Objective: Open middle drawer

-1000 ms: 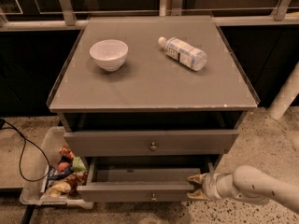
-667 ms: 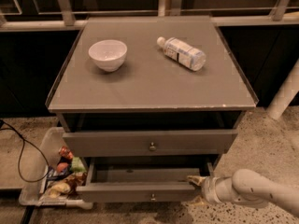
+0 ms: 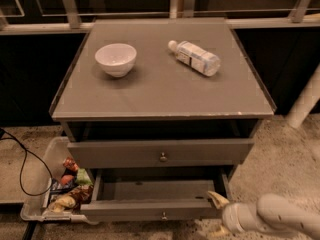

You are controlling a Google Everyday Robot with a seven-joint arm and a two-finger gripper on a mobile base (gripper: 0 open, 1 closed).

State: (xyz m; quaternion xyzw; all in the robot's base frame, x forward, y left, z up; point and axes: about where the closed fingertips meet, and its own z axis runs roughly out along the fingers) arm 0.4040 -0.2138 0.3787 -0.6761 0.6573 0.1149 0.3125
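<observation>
Reaching in from the lower right, the gripper [image 3: 218,215] gaped wide at the pulled-out middle drawer's [image 3: 150,210] right end.

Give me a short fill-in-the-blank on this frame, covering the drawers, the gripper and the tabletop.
1. The middle drawer is ____, not shut.
2. The gripper sits at that drawer front's ____ end.
3. On the cabinet top, the bottle lies on its ____.
4. The bowl is ____ in colour.
Missing words: open; right; side; white.
</observation>
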